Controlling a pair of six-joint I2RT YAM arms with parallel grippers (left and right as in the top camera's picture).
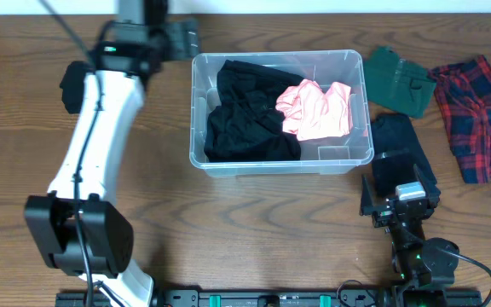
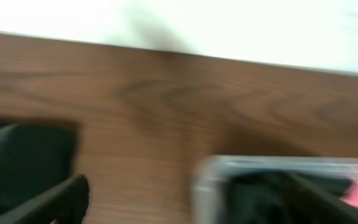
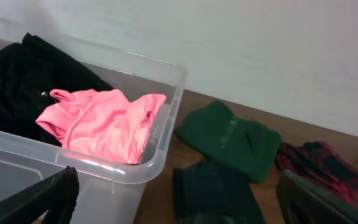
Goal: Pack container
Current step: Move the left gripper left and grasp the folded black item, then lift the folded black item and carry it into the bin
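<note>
Left arm [image 1: 101, 128] outstretched beside container [image 1: 196, 111]

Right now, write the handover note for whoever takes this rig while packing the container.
Left jaws: by the far-left corner of the clear rectangular plastic container; view blurred, state unclear.
Right jaws: open, empty, facing the black cloth on the table.
Done: crumpled black garment and pink top inside the container.
Left: black cloth, dark green garment, red plaid shirt, all outside, to its right.
</note>
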